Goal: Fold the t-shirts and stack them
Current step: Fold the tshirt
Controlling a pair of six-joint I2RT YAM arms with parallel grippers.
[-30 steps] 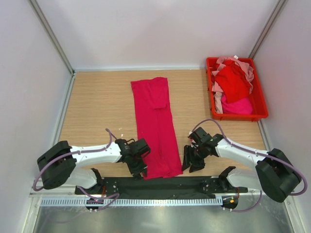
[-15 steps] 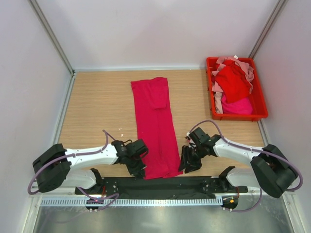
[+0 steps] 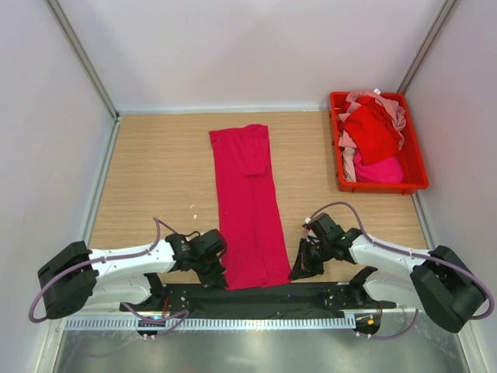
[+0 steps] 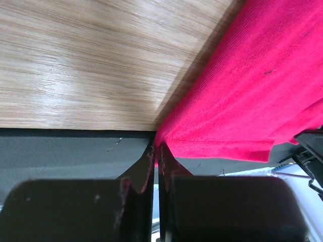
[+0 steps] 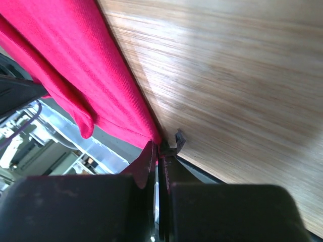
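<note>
A crimson t-shirt (image 3: 248, 202), folded lengthwise into a long strip, lies down the middle of the wooden table, and its near hem reaches the black strip at the table's edge. My left gripper (image 3: 218, 273) is shut on the strip's near left corner. In the left wrist view the cloth (image 4: 252, 91) runs into the closed gripper (image 4: 157, 151). My right gripper (image 3: 297, 270) is shut on the near right corner. The right wrist view shows the shirt's edge (image 5: 75, 65) pinched in that gripper (image 5: 159, 148).
A red plastic bin (image 3: 415, 159) stands at the back right, and in it lie a red shirt (image 3: 371, 132), a pink one (image 3: 380, 169) and pale pink cloth. A black strip (image 3: 256, 295) runs along the table's near edge. White walls close in both sides.
Both grippers stayed nearly in place. Both grippers closed on the shirt's near corners, the left first and the right in the last half second.
</note>
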